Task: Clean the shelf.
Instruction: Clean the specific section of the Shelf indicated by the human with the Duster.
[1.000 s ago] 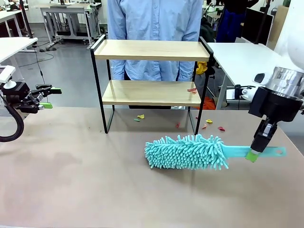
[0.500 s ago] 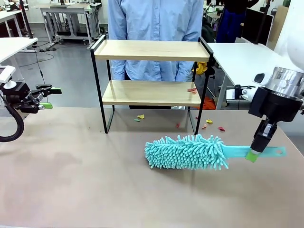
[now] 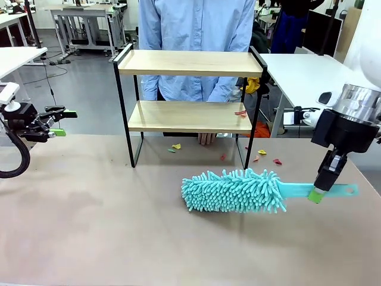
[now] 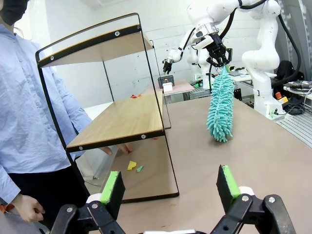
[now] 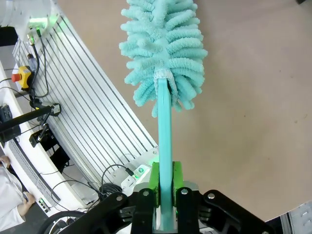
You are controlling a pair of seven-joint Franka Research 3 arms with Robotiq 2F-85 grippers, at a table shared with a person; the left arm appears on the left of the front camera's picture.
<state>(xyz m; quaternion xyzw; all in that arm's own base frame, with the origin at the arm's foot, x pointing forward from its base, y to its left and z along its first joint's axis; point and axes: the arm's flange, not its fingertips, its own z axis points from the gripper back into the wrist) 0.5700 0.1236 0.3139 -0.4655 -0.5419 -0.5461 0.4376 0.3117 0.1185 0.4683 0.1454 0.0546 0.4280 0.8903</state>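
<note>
My right gripper [image 3: 317, 193] clamps the handle of the teal duster [image 3: 235, 190], my left gripper [image 3: 62, 123] stands apart, and I fear that sweeping the shelf [image 3: 189, 62] at the far edge of the table [image 3: 89, 226] strikes the person's hand [image 3: 207, 138] just below its lower board.

Blue-shirted person [image 3: 196, 24], white side table [image 3: 303, 74]

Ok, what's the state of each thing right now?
shelf: upright, red scrap on lower board.
duster: head on table, handle gripped.
right end effector: shut on duster.
left end effector: open, empty.
scraps: scattered on table by shelf.
person's hand: down behind shelf.
</note>
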